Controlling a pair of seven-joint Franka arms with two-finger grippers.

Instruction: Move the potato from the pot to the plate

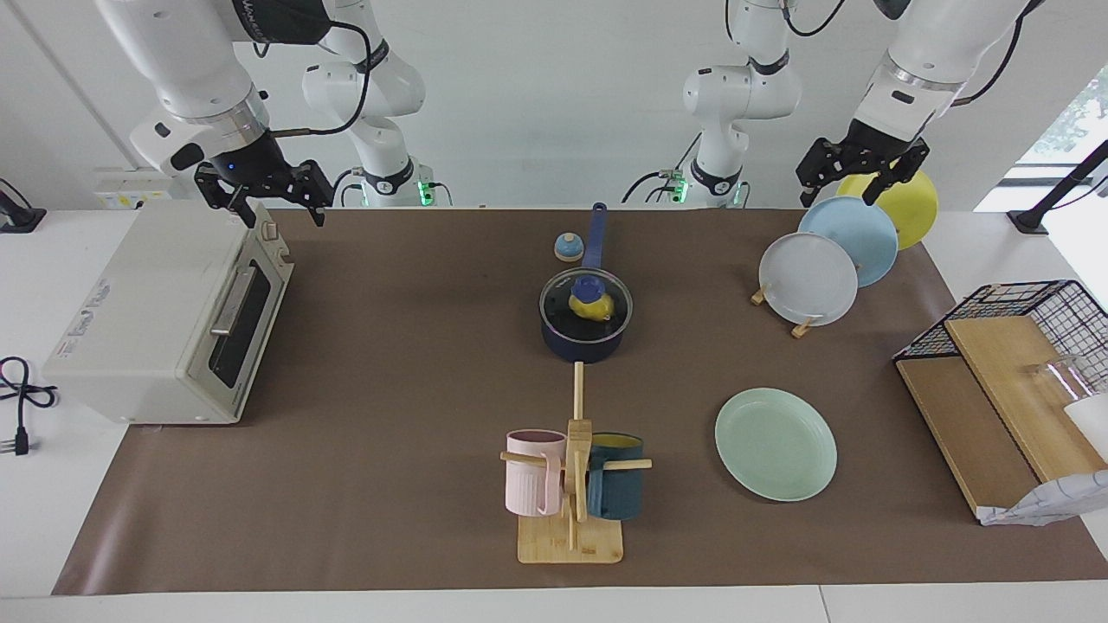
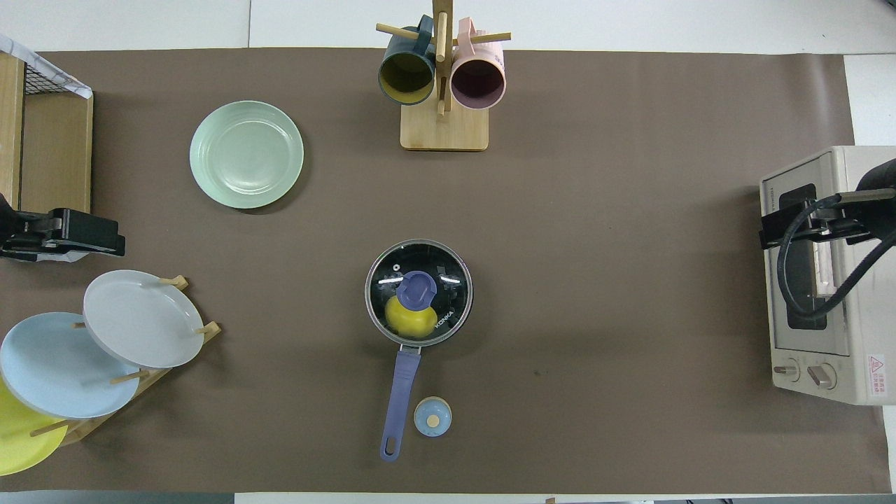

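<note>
Opening step by the look of it, nothing lifted yet. Biggest on the mat, a toaster oven (image 1: 164, 320) at the right arm's end, with the right gripper (image 1: 279, 210) hanging over its top corner, fingers spread, holding nothing, idle. At the left arm's end, a rack of plates (image 1: 831, 260), with the left gripper (image 1: 855, 192) in the air above it, likewise spread and empty. Farther from the robots than that rack, flat on the mat, the mint-green plate (image 1: 776, 443), bare. Mid-table, well apart from that plate and nearer to the robots, the dark blue pot (image 1: 587, 348), handle pointing toward the robots. On the pot, a glass lid (image 1: 561, 305) with a blue knob (image 1: 589, 284), shut. Under the glass, inside the pot, the yellow potato (image 1: 599, 308). Next, most likely: down onto the knob with one gripper, lid lifted off and set aside on bare mat, then in for the potato. Probably best done by the left arm, given the plate lying toward its end. Care needed with a glossy, lumpy piece low between the pot walls.
</note>
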